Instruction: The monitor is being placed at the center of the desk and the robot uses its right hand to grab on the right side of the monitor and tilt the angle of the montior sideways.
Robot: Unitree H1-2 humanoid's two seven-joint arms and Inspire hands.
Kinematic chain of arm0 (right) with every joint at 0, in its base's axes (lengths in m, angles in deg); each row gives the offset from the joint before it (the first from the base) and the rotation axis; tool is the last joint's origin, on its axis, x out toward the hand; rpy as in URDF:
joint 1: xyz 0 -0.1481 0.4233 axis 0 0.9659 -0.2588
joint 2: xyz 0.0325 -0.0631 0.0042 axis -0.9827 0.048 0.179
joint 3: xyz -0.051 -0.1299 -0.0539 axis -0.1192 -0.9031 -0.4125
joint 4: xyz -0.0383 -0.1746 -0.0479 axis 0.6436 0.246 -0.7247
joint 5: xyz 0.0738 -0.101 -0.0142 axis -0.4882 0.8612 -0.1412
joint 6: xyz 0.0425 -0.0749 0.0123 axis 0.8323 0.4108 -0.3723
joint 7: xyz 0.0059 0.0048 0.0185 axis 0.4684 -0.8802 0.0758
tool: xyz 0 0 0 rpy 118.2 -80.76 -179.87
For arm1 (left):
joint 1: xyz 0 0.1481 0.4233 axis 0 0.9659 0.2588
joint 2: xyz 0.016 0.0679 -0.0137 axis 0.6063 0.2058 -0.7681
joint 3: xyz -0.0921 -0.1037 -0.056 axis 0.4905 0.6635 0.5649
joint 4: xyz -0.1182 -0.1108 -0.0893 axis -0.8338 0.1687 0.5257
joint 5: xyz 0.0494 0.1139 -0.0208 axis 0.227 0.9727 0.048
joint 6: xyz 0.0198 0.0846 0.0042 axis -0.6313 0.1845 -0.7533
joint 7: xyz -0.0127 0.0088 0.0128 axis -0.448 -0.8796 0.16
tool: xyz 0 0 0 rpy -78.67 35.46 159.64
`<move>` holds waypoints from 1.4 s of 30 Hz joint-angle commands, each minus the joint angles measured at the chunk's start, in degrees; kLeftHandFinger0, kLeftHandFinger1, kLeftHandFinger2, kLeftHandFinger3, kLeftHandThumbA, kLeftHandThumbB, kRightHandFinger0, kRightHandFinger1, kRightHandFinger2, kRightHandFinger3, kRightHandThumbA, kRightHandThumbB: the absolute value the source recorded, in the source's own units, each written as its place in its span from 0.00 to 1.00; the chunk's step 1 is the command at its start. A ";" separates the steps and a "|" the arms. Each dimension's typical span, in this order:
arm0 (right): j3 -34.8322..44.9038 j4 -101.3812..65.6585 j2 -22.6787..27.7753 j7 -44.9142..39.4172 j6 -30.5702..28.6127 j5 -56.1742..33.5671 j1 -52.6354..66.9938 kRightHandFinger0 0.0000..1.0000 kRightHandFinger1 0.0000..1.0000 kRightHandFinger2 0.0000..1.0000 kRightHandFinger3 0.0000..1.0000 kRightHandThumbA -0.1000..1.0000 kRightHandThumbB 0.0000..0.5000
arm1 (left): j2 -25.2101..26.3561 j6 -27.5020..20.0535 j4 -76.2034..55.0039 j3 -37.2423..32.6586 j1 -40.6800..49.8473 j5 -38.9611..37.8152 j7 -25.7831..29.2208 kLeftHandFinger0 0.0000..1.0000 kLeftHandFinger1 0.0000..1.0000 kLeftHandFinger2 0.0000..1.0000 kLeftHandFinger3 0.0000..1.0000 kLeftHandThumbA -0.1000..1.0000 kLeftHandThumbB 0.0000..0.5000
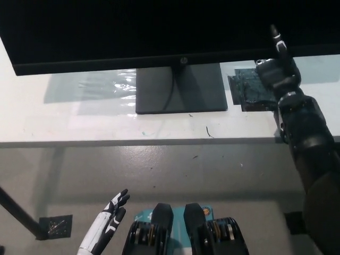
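The black monitor [159,26] spans the top of the head view, its lower edge slanting up toward the right. Its dark square stand base [180,87] rests on the white desk [32,117]. My black right hand [275,69] is at the monitor's lower right edge, one finger lying over the front of the screen and the others hidden behind the panel, so it looks shut on the monitor. My white left hand [106,226] rests low at the bottom left, below the desk edge, fingers apart and holding nothing.
A dark green patch [249,87] lies on the desk under my right hand. A clear plastic sheet [101,87] sits left of the stand. The desk's front edge runs across mid-picture, with grey floor, a black desk leg [16,212] and a floor marker [56,226] below.
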 commanded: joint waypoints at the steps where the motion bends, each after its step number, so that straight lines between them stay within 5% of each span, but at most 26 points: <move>1: -2.84 -16.49 -3.07 -4.61 5.47 0.15 4.04 1.00 1.00 1.00 1.00 1.00 0.73 | 0.85 -2.24 -1.01 -0.26 -0.77 0.44 1.71 1.00 1.00 1.00 1.00 1.00 0.53; 3: -3.15 -17.92 -3.31 -3.89 6.03 -0.09 4.58 1.00 1.00 1.00 1.00 1.00 0.73 | 0.85 -2.24 -1.01 -0.26 -0.77 0.44 1.71 1.00 1.00 1.00 1.00 1.00 0.53; 5: -9.81 -46.10 -7.84 -4.43 12.27 -0.94 20.27 1.00 1.00 1.00 1.00 1.00 0.74 | 0.38 -2.24 -0.63 0.25 -0.61 -0.56 0.95 1.00 1.00 1.00 1.00 1.00 0.54; 9: -12.28 -53.02 -8.25 -3.73 12.84 -0.60 23.83 1.00 1.00 1.00 1.00 1.00 0.77 | 0.27 -2.24 -0.55 0.38 -0.74 -0.70 0.97 1.00 1.00 1.00 1.00 1.00 0.54; 12: -20.49 -78.81 -7.00 -6.55 12.07 1.92 37.52 1.00 1.00 1.00 1.00 1.00 0.86 | 0.39 -2.24 -0.37 0.05 -0.97 0.00 1.60 1.00 1.00 1.00 1.00 1.00 0.55; 15: -20.95 -79.28 -6.77 -5.97 12.06 1.66 37.82 1.00 1.00 1.00 1.00 1.00 0.87 | 0.39 -2.24 -0.37 0.05 -0.97 0.00 1.60 1.00 1.00 1.00 1.00 1.00 0.55; 16: -23.46 -93.11 -5.98 -8.15 6.44 6.66 43.84 1.00 1.00 1.00 1.00 1.00 0.89 | 0.47 -2.24 -0.43 0.17 -0.70 -0.36 1.08 1.00 1.00 1.00 1.00 1.00 0.54; 25: -26.60 -115.97 -8.34 -11.77 -5.27 16.51 51.93 1.00 1.00 1.00 1.00 1.00 0.95 | 0.37 -2.24 0.25 -0.23 -0.58 0.45 1.62 1.00 1.00 1.00 1.00 1.00 0.55; 27: -27.55 -122.63 -8.43 -9.38 -0.75 18.20 54.89 1.00 1.00 1.00 1.00 0.83 0.82 | 0.31 -2.24 0.35 -0.18 -0.81 0.46 1.64 1.00 1.00 1.00 1.00 1.00 0.55; 30: -29.45 -122.42 -11.87 -11.75 -6.82 23.42 54.95 1.00 1.00 1.00 1.00 0.93 0.79 | 0.32 -2.24 0.25 -0.20 -1.00 0.18 1.34 1.00 1.00 1.00 1.00 1.00 0.54; 31: -30.11 -122.08 -10.60 -12.46 -6.08 23.11 58.15 1.00 1.00 1.00 1.00 0.96 0.92 | 0.52 -2.24 0.19 -0.47 -1.12 0.48 1.54 1.00 1.00 1.00 1.00 1.00 0.52; 33: -30.35 -118.96 -11.00 -13.89 -10.00 23.45 64.24 1.00 1.00 1.00 1.00 0.86 0.75 | 0.41 -2.24 0.29 -0.23 -1.26 0.26 1.32 1.00 1.00 1.00 1.00 1.00 0.54; 35: -30.22 -116.83 -11.59 -14.39 -13.50 26.16 66.46 1.00 1.00 1.00 1.00 0.92 0.79 | 0.42 -2.24 0.18 -0.08 -1.26 0.09 1.07 1.00 1.00 1.00 1.00 1.00 0.54; 36: -30.48 -114.32 -11.63 -14.33 -15.41 27.92 67.89 1.00 1.00 1.00 1.00 0.93 0.63 | 0.43 -2.24 0.09 -0.02 -1.23 -0.03 0.90 1.00 1.00 1.00 1.00 1.00 0.54; 40: -30.33 -100.79 -12.27 -13.51 -26.15 33.25 66.68 1.00 1.00 1.00 1.00 1.00 0.73 | 0.47 -2.24 0.17 0.05 -1.36 0.21 1.15 1.00 1.00 1.00 1.00 1.00 0.55; 42: -27.95 -94.48 -13.31 -10.85 -28.20 38.18 65.38 1.00 1.00 1.00 1.00 1.00 0.67 | 0.49 -2.24 0.20 -0.05 -1.43 0.45 1.38 1.00 1.00 1.00 1.00 1.00 0.55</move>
